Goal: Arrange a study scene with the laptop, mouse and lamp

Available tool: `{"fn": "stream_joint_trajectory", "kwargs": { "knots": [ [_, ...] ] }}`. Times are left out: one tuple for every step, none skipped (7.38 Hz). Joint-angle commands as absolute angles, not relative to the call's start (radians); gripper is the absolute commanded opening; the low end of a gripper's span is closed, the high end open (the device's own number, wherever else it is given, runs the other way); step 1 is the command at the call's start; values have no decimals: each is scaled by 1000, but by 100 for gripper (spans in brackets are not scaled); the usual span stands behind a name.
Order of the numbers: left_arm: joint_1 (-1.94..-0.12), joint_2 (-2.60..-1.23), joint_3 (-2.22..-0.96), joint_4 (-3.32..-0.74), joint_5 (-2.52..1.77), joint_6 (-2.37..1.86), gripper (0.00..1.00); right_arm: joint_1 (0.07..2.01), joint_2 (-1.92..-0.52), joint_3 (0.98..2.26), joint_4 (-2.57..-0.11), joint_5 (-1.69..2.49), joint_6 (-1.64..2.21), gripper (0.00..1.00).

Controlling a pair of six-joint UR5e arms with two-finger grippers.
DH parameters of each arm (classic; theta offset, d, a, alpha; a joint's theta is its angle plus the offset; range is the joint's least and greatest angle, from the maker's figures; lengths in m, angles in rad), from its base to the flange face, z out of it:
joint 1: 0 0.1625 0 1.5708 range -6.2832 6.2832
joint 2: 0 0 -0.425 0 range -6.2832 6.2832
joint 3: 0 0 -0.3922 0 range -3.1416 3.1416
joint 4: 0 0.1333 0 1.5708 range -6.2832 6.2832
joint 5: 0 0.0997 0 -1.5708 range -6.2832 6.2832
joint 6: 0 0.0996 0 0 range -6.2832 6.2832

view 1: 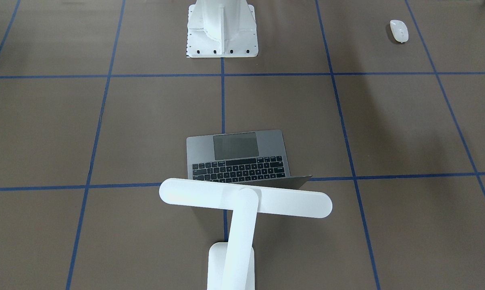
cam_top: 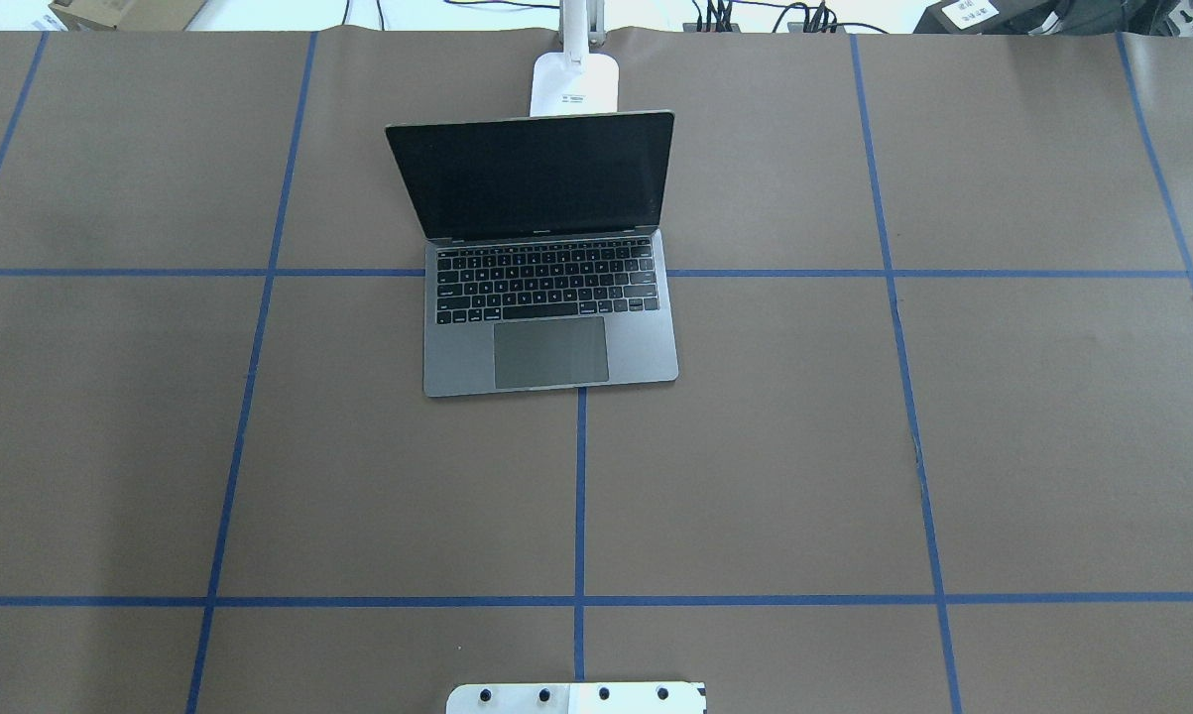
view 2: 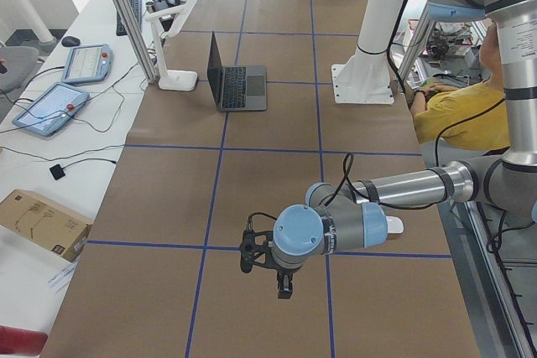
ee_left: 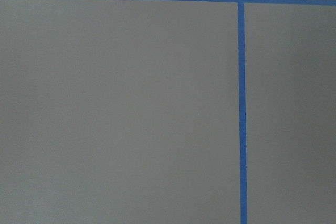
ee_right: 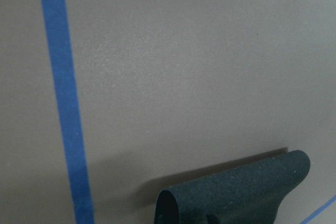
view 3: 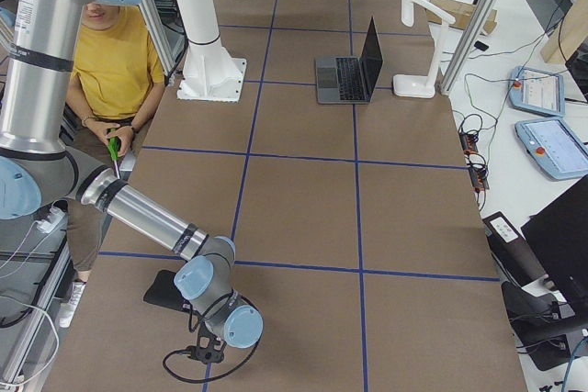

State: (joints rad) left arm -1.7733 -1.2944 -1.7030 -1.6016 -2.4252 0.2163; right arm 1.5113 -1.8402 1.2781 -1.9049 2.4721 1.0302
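Plainly the laptop (cam_top: 550, 297) sits open, lamp (cam_top: 574, 84) just behind its screen, mouse (view 1: 399, 31) well apart toward the robot's left; whether the left end effector (view 2: 284, 284) is open or closed, I cannot tell; the right end effector (view 3: 206, 352) is partly open. The glossy mouse may slip, or a sweep clip the screen

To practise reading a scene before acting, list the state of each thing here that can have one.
laptop: lid open, screen dark.
lamp: standing upright behind the laptop; lit or not, unclear.
mouse: lying flat, nothing touching it, far from the laptop.
left gripper: open or shut, cannot tell.
right gripper: partly open.
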Motion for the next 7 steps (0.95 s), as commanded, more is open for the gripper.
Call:
{"fn": "stream_joint_trajectory", "kwargs": {
  "knots": [
    [-1773, -1293, -1704, -1601, -2425, 216, 100, 1509, -1839, 1278, -1904, 2465, 1031, 40],
    [-1773, -1295, -1703, -1603, -2425, 216, 100, 1509, -1839, 1275, -1902, 2441, 1031, 38],
    [-1773, -1293, -1703, -1603, -2425, 216, 100, 1509, -1841, 1276, -1902, 2431, 1031, 37],
    [-1773, -1293, -1704, -1603, -2425, 216, 100, 1509, -1841, 1273, -1902, 2428, 1032, 37],
    [-1773, -1293, -1704, -1603, -2425, 216, 100, 1509, -1841, 1272, -1902, 2428, 1032, 37],
    [-1773, -1293, -1704, -1603, -2425, 216, 100, 1508, -1841, 1272, -1902, 2434, 1034, 38],
    [-1773, -1293, -1704, -1603, -2425, 216, 100, 1508, -1841, 1270, -1902, 2436, 1034, 38]
  ]
}}
